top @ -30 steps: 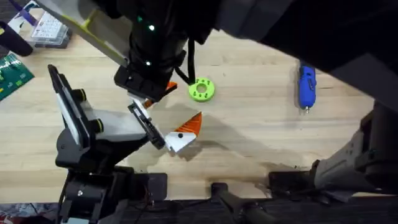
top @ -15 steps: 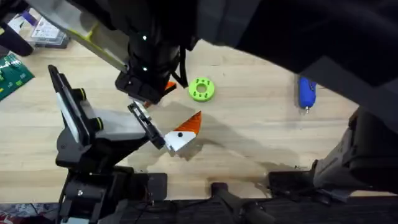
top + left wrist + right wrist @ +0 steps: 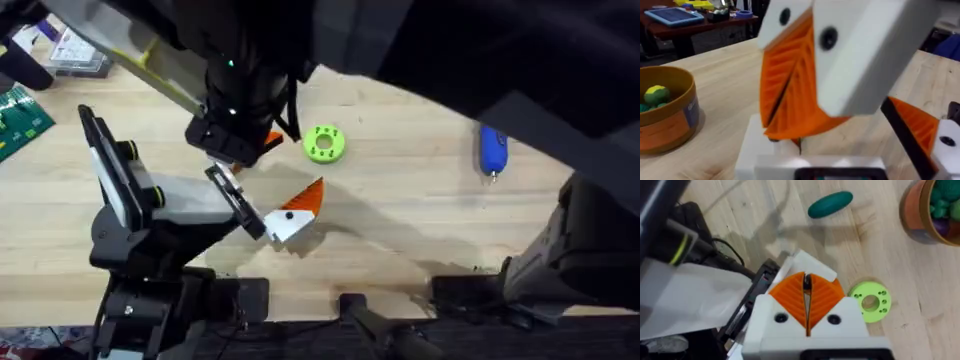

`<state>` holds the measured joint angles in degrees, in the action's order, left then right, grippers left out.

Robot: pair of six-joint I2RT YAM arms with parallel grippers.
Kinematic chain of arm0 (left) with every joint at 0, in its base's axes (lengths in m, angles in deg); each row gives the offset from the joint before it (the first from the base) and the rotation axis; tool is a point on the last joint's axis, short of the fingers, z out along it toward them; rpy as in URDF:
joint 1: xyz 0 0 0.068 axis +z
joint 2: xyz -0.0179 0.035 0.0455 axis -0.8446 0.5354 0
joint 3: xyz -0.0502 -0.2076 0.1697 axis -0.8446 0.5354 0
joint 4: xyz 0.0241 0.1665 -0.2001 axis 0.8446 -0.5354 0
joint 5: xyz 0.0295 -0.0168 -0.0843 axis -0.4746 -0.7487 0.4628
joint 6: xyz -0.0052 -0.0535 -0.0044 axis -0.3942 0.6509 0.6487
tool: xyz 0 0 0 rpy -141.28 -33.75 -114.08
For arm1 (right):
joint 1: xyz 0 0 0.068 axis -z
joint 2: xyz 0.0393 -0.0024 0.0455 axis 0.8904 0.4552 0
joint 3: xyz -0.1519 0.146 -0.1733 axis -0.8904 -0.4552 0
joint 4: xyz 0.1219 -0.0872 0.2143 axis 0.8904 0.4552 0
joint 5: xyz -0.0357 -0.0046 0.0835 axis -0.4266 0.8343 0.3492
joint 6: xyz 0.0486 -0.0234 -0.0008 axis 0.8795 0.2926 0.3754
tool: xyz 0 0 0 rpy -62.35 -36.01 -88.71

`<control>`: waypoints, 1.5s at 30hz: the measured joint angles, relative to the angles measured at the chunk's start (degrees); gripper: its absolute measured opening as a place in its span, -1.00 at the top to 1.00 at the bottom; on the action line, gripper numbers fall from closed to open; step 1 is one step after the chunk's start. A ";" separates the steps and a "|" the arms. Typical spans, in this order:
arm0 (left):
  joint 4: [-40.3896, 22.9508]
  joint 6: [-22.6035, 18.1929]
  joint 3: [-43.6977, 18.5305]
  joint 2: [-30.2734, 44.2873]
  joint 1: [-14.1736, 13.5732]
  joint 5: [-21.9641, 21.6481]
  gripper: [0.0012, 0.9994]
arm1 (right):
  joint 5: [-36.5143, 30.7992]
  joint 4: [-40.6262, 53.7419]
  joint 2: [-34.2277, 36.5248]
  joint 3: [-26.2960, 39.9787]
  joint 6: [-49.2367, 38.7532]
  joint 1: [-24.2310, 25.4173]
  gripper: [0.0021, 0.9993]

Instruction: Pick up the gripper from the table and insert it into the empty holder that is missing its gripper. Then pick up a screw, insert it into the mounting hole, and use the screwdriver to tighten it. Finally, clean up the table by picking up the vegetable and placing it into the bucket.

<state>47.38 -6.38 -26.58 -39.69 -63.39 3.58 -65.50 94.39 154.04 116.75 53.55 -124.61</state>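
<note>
The gripper (image 3: 296, 213) is on the left arm, just above the wooden surface (image 3: 400, 210), its orange tip pointing up toward the green disc (image 3: 324, 143). The screwdriver (image 3: 492, 150) lies far right, tip toward the arms. The bucket (image 3: 932, 210) holds vegetables; 1 green vegetable (image 3: 830, 204) lies loose. The left pincer is open; the right is closed on a small dark screw.

Pale wood-grain table (image 3: 400, 230), glossy blue plastic screwdriver (image 3: 493, 149), matt green plastic disc (image 3: 324, 143), ribbed orange claw pads (image 3: 822, 297).
</note>
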 joint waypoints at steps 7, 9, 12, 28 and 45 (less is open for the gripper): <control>0.01 -0.38 0.00 -0.02 0.00 0.25 -0.97 | -0.03 -1.69 1.11 0.00 -0.01 -0.02 0.98; -0.05 0.01 0.00 0.04 0.01 0.14 -0.97 | -0.09 -1.95 1.54 0.00 0.00 0.00 0.98; -0.03 0.12 0.00 0.06 0.00 0.15 -0.97 | -0.16 -1.92 1.59 0.00 -0.01 0.00 0.98; -0.21 0.67 0.00 0.07 -0.11 1.91 -0.97 | -0.17 0.72 1.61 0.28 0.02 0.00 0.98; -0.26 0.45 0.00 0.06 -0.19 2.38 -0.97 | -1.99 1.72 1.29 0.42 0.58 -0.34 0.82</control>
<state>47.11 -5.93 -26.58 -39.63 -63.58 5.96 -67.49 96.11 155.33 117.16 54.13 -124.95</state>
